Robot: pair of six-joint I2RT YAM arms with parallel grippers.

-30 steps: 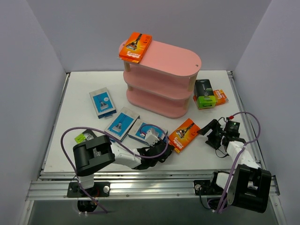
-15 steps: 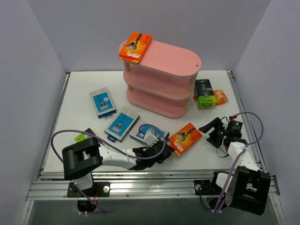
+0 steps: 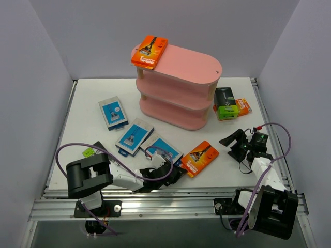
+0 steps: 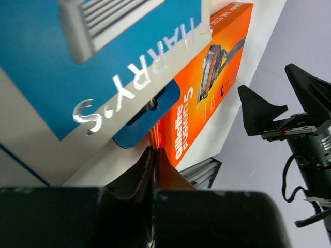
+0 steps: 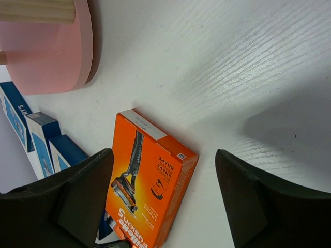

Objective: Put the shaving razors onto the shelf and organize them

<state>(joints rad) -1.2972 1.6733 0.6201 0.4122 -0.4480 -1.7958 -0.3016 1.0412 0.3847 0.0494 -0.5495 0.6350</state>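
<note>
Orange pack (image 5: 150, 191) ahead of right claw (image 5: 163, 155)

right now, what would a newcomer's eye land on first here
The pink three-tier shelf at the far middle of the table dominates, with one orange razor pack on the left end of its top board. Blue-and-white packs and a second orange pack lie loose in front, near the low, shut left gripper.
</note>
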